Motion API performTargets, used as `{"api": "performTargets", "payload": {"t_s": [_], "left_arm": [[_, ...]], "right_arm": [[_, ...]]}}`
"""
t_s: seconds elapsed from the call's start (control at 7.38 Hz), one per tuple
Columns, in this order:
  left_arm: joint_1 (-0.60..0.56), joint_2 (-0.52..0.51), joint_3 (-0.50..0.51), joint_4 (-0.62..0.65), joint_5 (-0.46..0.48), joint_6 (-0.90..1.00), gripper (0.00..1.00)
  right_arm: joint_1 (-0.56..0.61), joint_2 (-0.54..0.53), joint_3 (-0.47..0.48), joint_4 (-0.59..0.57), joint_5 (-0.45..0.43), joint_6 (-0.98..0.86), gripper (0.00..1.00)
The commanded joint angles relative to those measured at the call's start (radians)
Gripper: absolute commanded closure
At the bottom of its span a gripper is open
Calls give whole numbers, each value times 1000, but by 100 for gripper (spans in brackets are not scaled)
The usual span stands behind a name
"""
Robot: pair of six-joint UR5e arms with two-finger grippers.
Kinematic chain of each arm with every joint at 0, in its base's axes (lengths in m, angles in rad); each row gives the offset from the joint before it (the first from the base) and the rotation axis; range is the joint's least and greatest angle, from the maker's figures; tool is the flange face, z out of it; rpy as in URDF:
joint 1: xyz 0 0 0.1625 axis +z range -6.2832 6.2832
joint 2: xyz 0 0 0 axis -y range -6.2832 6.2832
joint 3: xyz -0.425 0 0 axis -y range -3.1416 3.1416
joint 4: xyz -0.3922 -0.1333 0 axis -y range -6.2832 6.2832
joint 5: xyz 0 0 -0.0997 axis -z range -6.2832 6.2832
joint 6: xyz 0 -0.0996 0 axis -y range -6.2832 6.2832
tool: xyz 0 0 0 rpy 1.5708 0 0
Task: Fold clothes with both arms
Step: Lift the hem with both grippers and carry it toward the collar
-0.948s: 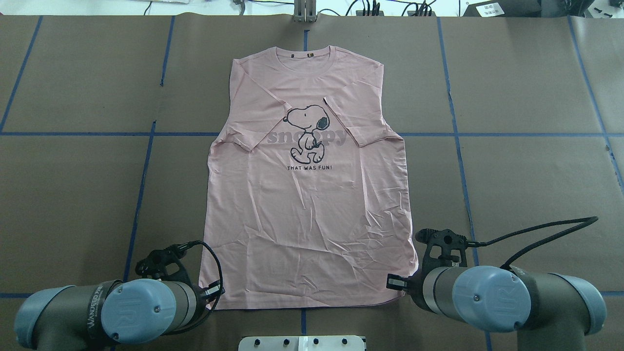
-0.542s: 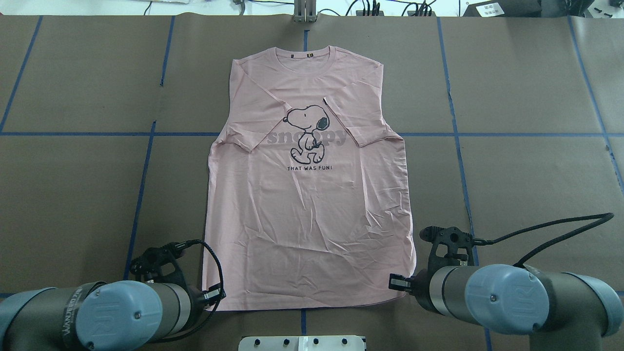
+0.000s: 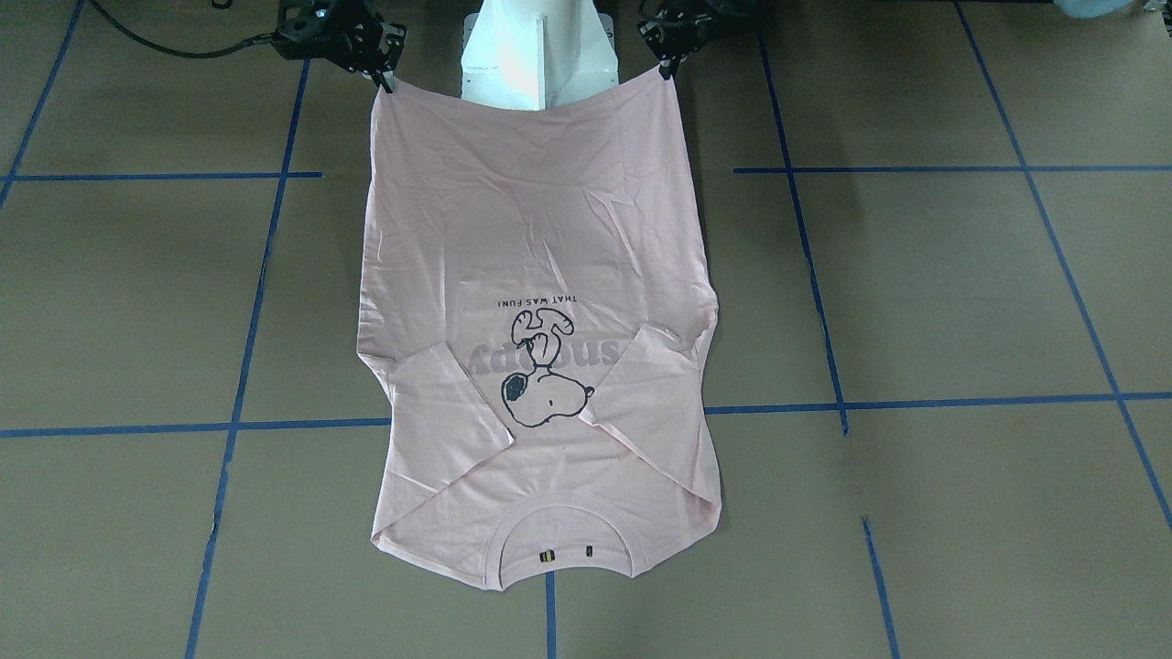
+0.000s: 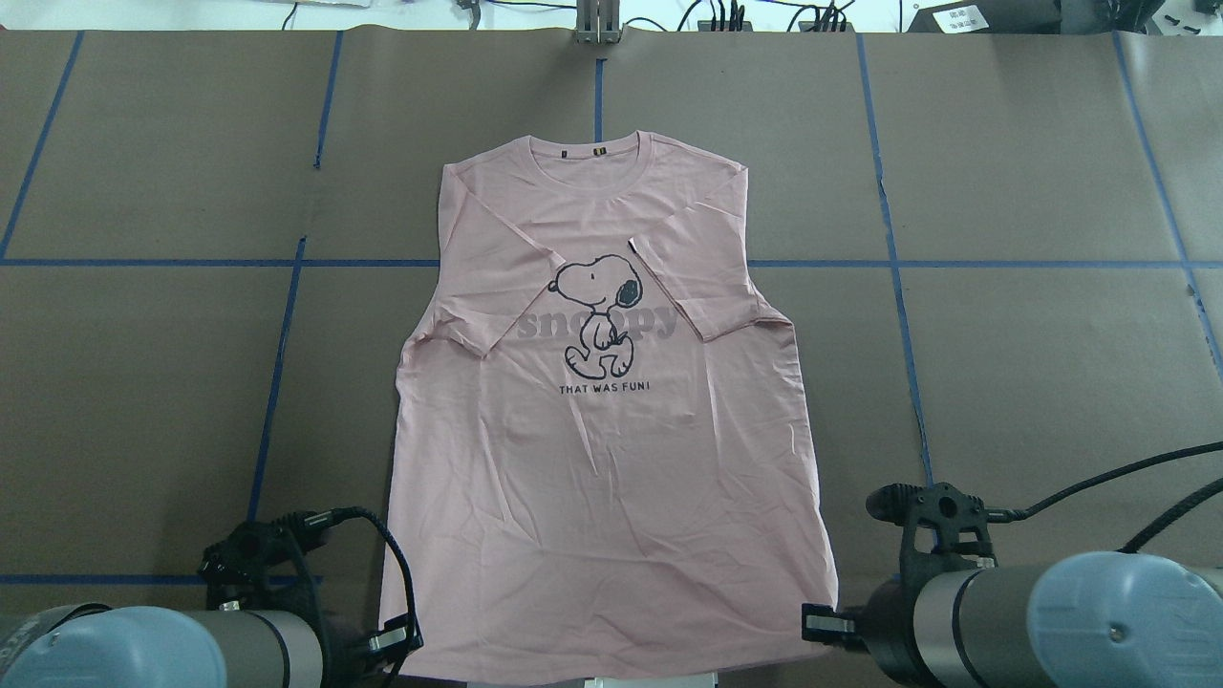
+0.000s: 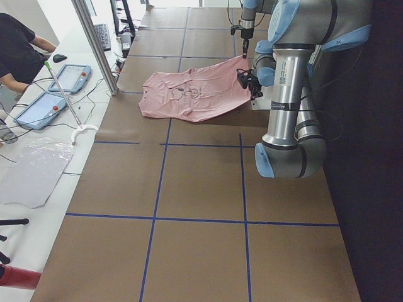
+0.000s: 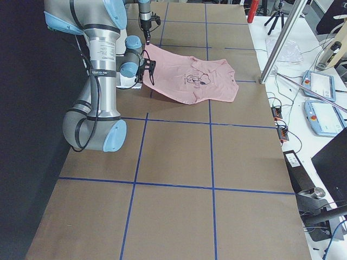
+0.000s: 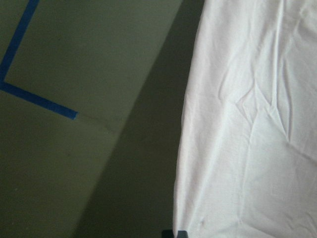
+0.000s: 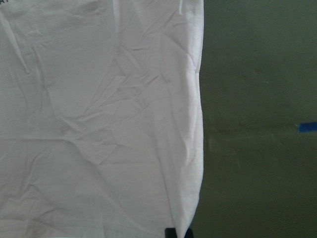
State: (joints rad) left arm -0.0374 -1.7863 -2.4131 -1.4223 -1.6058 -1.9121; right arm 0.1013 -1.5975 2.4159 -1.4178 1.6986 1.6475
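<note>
T-shirt (image 4: pixel 611 430) has slid toward the white base (image 3: pixel 531 55), print up on the worktop (image 4: pixel 1003 334). Left fingers (image 3: pixel 666 70) and right fingers (image 3: pixel 385 82) each pinch a lifted hem corner. The shirt is still being dragged that way.

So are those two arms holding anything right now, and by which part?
Yes, the pink T-shirt, by its two bottom hem corners: left fingers pinch one, right fingers the other.
</note>
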Motion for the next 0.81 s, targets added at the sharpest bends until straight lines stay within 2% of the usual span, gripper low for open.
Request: {"api": "performTargets", "payload": {"t_s": [0.0,0.27,0.54,0.68], "left_arm": [[69,-1,-66,29,0,-7,100],[48,-1,-46,29,1,11,100],[-51,-25,14,19,3,103,100],[-109,-53,58,19,3,198,100]], "right_arm": [[-44,-22,98,-74,36,2,100],[15,-6,79,-119,67,0,100],[127,141,-71,-121,72,-21,100],[191,237,-160,-119,66,-114,100]]}}
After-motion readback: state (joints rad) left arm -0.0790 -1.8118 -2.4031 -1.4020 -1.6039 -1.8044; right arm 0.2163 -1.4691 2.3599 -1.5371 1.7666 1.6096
